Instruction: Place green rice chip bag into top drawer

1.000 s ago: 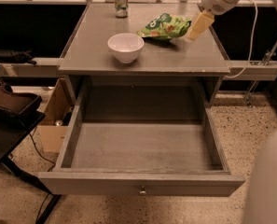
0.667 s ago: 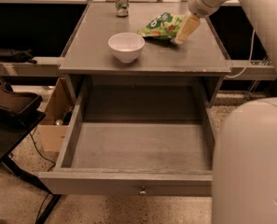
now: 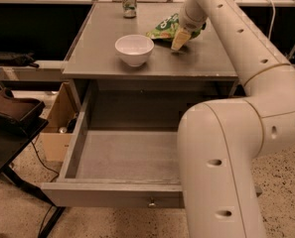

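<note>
The green rice chip bag [image 3: 163, 29] lies on the grey tabletop [image 3: 102, 58], behind and to the right of the white bowl [image 3: 134, 49]. My gripper [image 3: 180, 41] reaches down at the bag's middle, touching or just above it, and hides part of it. The top drawer [image 3: 122, 157] below the tabletop is pulled fully open and holds nothing that I can see. Its front panel with a small round knob [image 3: 151, 202] faces me. My white arm [image 3: 226, 148] covers the drawer's right part.
A drink can [image 3: 129, 1] stands at the table's back edge. A cardboard box [image 3: 57, 128] sits on the floor left of the drawer. A dark chair or stand [image 3: 10, 118] is at the far left, with a cable on the speckled floor.
My arm has swung left and toward the camera, so it now covers the drawer's right side. The gripper has moved left and down to the bag's middle. The bag and bowl have not moved.
</note>
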